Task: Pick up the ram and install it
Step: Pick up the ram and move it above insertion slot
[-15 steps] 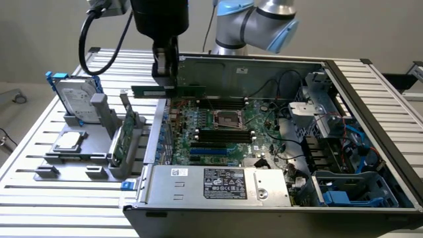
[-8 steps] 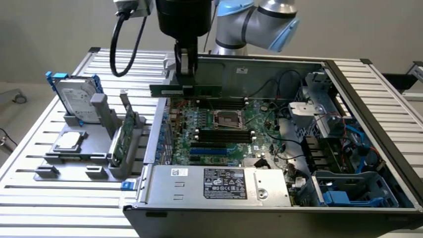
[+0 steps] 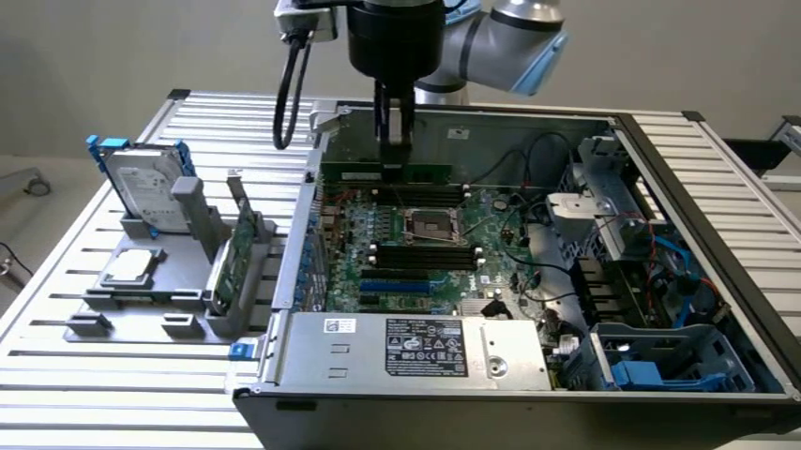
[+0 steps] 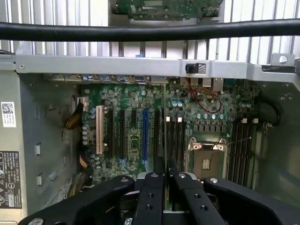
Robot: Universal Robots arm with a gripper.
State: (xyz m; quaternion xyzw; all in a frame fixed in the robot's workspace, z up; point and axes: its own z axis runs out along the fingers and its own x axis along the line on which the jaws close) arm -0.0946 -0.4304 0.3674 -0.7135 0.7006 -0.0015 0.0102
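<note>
The ram point(image 3: 359, 173) hangs lengthwise in the claw point(image 3: 394, 161), whose two fingers are pinched shut on its upper edge. It sits low inside the open computer case point(image 3: 701, 244), just above the black memory slots point(image 3: 426, 200) behind the CPU socket point(image 3: 432, 223); whether it touches a slot cannot be told. In the wrist view the stick shows edge-on as a thin line between the fingers.

Close around it are the case's rear wall, loose black wires and the bare CPU socket. Outside the case, toward the exterior view's left, a grey fixture point(image 3: 188, 314) on the slatted surface point(image 3: 126, 394) holds a hard drive point(image 3: 141, 183) with blue rails, a processor chip point(image 3: 131, 267) and an expansion card point(image 3: 238, 253).

The power supply point(image 3: 414, 349) carries a white sticker and a black label – both too small to read. A thick black cable point(image 4: 150, 30) crosses the wrist view.
</note>
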